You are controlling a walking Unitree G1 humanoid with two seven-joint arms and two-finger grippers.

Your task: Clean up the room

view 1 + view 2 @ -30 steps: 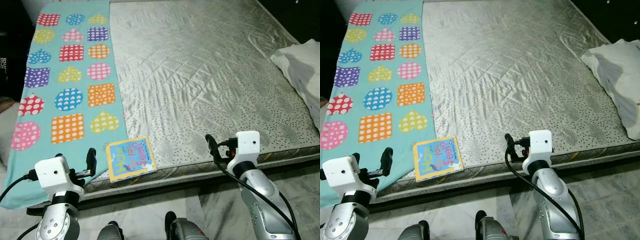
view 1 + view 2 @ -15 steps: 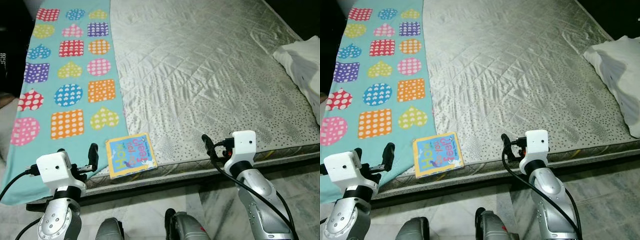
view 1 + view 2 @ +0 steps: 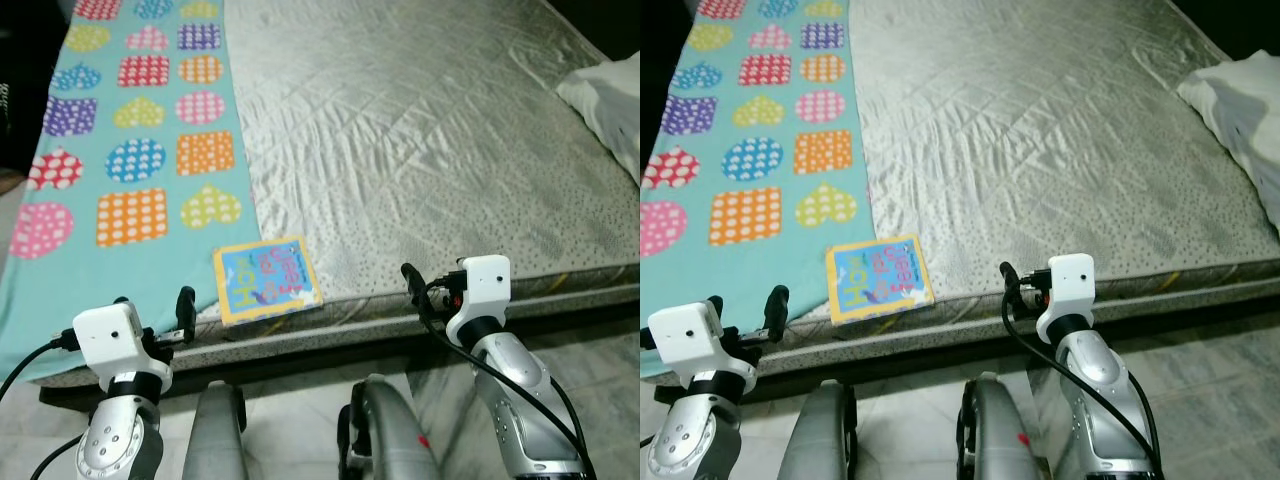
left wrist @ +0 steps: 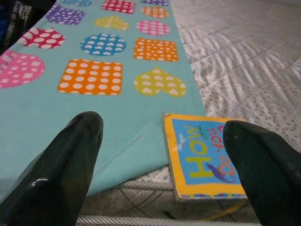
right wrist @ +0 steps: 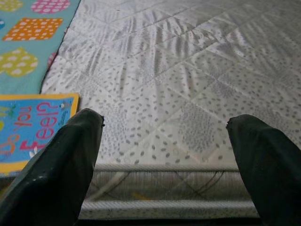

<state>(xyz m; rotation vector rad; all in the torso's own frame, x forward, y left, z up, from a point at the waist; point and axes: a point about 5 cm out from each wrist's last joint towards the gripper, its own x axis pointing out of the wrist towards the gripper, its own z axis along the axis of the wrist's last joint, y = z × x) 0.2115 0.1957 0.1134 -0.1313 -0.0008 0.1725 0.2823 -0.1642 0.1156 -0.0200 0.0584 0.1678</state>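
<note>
Turquoise fleece blanket printed with dotted hearts, circles and squares in pink, orange, yellow, blue and purple [image 3: 120,170]: spread flat along the left side of the bed, its near hem draping over the front edge.

Left gripper [image 4: 164,155]: two long black fingers spread wide, holding nothing, poised in front of the bed's near edge, low at the blanket's hem; one finger [image 3: 185,305] stands upright beside the white wrist housing in the head view. Along its fingers the blanket and the book lie ahead.

Square yellow-bordered blue children's board book with coloured lettering [image 3: 266,280]: lying flat, cover up, at the front edge of the bed, just beside the blanket's right border, between the two grippers and nearer the left one. Touched by neither.

Silver-grey quilted mattress with a speckled pattern [image 3: 430,150]: takes up the centre and right of the bed; surface lightly creased.

Right gripper [image 5: 164,155]: black fingers set wide apart, holding nothing, held before the mattress's front edge, right of the book and apart from it.

White pillow [image 3: 1240,100]: at the far right of the mattress, partly cut by the frame.

Pale marbled stone floor [image 3: 1210,380]: below the bed's front edge.
</note>
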